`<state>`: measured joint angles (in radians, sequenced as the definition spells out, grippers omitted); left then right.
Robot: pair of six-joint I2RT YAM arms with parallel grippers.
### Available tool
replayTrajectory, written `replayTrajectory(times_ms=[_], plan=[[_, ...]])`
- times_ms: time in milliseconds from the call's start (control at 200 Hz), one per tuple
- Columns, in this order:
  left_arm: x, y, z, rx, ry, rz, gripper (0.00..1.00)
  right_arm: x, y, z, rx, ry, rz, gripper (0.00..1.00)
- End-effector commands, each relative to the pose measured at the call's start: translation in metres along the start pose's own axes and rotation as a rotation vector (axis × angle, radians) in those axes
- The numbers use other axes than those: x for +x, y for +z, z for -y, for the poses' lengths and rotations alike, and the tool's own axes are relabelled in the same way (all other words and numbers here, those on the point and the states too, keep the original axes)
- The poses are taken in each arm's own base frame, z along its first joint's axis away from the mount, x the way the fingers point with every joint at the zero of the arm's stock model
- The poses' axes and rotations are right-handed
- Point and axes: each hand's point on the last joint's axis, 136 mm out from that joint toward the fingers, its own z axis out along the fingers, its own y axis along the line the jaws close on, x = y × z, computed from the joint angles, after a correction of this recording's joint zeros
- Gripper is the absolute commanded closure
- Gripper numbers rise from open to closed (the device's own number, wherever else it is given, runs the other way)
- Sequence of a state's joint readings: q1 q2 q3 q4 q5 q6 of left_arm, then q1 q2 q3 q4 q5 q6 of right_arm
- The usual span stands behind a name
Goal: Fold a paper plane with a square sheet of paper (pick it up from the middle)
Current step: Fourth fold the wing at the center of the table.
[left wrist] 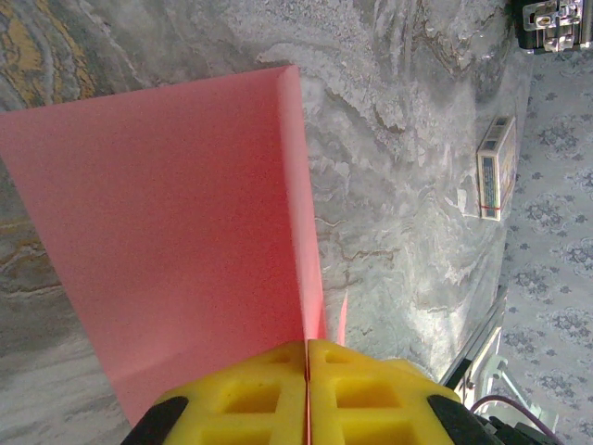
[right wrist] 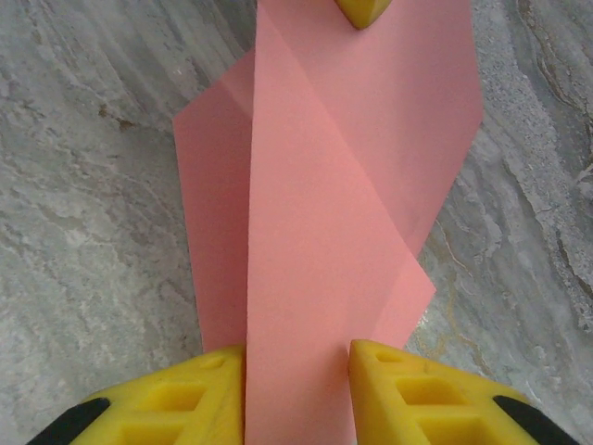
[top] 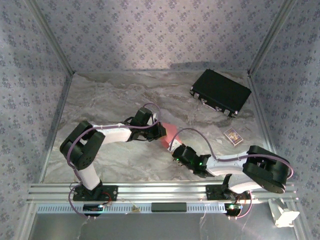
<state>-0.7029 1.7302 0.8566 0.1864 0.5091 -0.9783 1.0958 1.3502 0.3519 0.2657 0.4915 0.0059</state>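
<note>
I see: square sheet of paper [top: 170, 134] at middle of table [top: 110, 95] | case [top: 220, 92] in far-right corner | small box [top: 233, 136] before it, by right edge.

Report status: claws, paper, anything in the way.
Left claw shut on the pink paper. Right claw open, straddling its folded strip. Paper creased, not yet a plane. Black case, small box off right, clear.

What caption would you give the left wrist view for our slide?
Left gripper shut on the creased pink paper, marbled table behind.
</note>
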Motion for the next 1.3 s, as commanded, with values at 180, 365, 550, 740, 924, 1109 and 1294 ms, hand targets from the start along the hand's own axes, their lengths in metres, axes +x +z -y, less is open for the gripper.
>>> replayTrajectory(times_ms=[180, 365, 550, 740, 924, 1109, 1294], plan=[[-0.0024, -0.0033, 0.0146, 0.027, 0.030, 0.005, 0.92, -0.0127, -0.0005, 0.0030, 0.025, 0.015, 0.027, 0.73], [-0.0028, -0.0034, 0.0151, 0.027, 0.030, 0.006, 0.92, -0.0124, -0.0009, 0.0025, 0.020, 0.024, 0.029, 0.78], [-0.0042, -0.0037, 0.0155, 0.027, 0.031, 0.012, 0.93, -0.0120, -0.0005, 0.0035, 0.022, 0.037, 0.027, 0.82], [-0.0050, -0.0044, 0.0154, 0.026, 0.030, 0.015, 0.93, -0.0117, 0.0003, 0.0030, 0.016, 0.051, 0.025, 0.87], [-0.0056, -0.0053, 0.0160, 0.025, 0.032, 0.020, 0.94, -0.0124, 0.0005, 0.0035, 0.012, 0.064, 0.028, 0.93], [-0.0068, -0.0075, 0.0152, 0.019, 0.031, 0.030, 0.95, -0.0138, -0.0003, 0.0046, -0.001, 0.107, 0.040, 0.95], [-0.0068, -0.0085, 0.0152, 0.018, 0.030, 0.029, 0.97, -0.0113, 0.0008, 0.0068, 0.004, 0.092, 0.030, 0.80]])
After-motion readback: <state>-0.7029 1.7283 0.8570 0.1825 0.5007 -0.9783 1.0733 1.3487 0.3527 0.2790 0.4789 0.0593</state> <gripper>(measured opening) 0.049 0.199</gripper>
